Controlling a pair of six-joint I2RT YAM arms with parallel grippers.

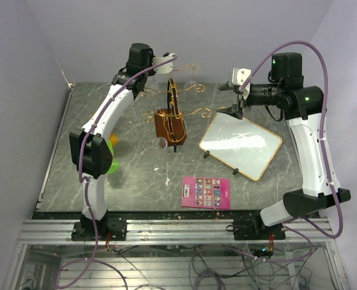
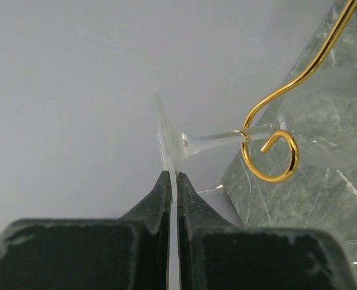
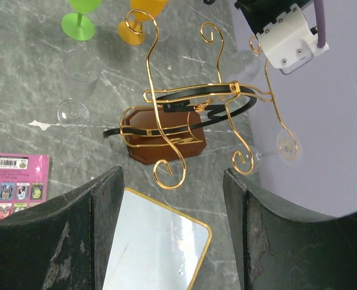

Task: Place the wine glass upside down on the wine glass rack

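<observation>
The wine glass is clear. My left gripper is shut on the edge of its round foot, seen edge-on. Its stem crosses a gold scroll hook of the wine glass rack, and its bowl lies beyond the hook, over the table. The rack stands mid-table on a brown wooden base and also shows in the right wrist view. My left gripper is high at the rack's far side. A clear foot and stem show at a far scroll. My right gripper is open and empty.
A gold-framed whiteboard lies under my right gripper. A pink card lies near the front edge. Another clear glass lies on the table by the rack. A green glass and an orange glass stand at the left.
</observation>
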